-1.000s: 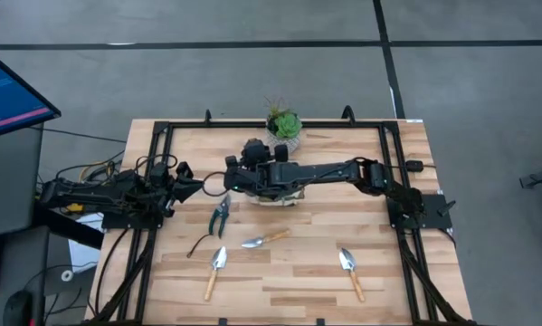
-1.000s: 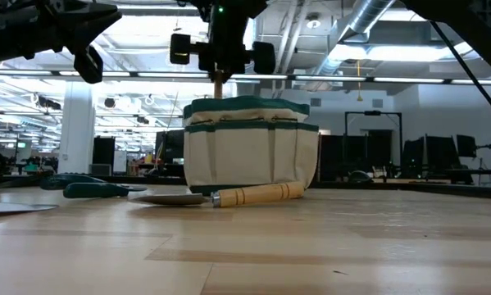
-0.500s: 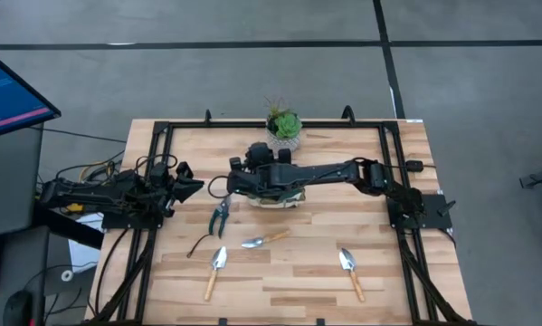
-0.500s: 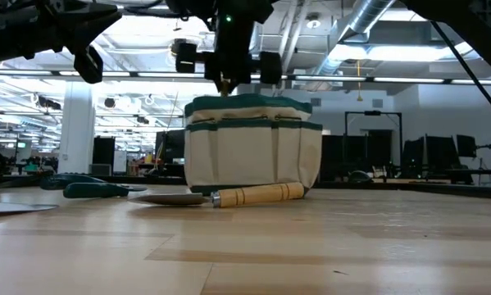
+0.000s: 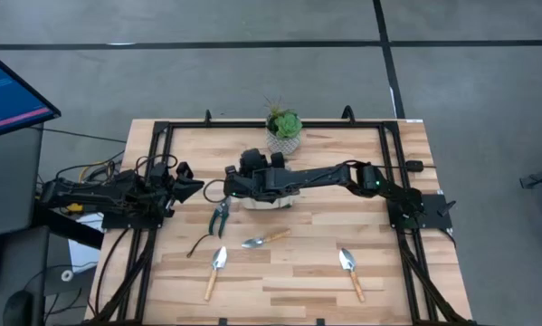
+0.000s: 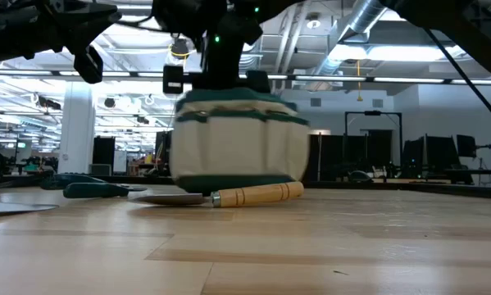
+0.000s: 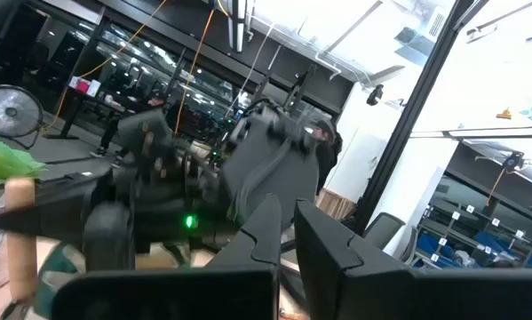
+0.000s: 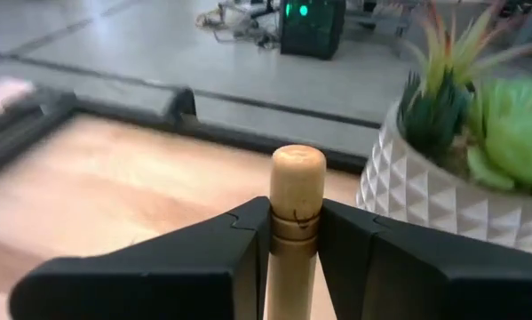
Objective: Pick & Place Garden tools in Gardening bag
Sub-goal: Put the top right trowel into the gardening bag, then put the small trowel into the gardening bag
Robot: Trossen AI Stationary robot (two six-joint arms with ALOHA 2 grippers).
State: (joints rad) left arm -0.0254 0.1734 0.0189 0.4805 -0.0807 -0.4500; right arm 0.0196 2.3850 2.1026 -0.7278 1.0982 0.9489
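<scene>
The right gripper (image 8: 294,240) is positioned directly above the gardening bag (image 6: 237,139), at the table's centre slightly toward 12 o'clock in the high view. Its two fingers (image 8: 212,258) are clamped on a light wooden handle (image 8: 296,213), which stands upright between them with its rounded end projecting past the fingertips. The lower part of this tool is hidden, so the tool type cannot be confirmed. In the low view the gripper body sits on the bag's green-trimmed top edge.

The left gripper (image 5: 196,186) is parked at the table's 9 o'clock side, raised off the surface, with its fingers closed together and nothing between them.

Item locations on the wooden table (image 5: 298,272), high view, taking the bag as centre:
- Pruning shears (image 5: 220,215): 8 o'clock, near the bag.
- Thin black strap attached to the shears' handle: 8 o'clock, farther out than the shears.
- Trowel (image 5: 265,239) lying flat: 6 o'clock, blade toward 9 o'clock. In the low view it lies just in front of the bag.
- Second trowel (image 5: 215,269): 7 o'clock, near the table's front edge.
- Third trowel (image 5: 350,270): 4 o'clock, well apart from the bag.

The potted plant (image 5: 284,128) in its white faceted pot stands at 12 o'clock, just beyond the bag near the table's far edge.
</scene>
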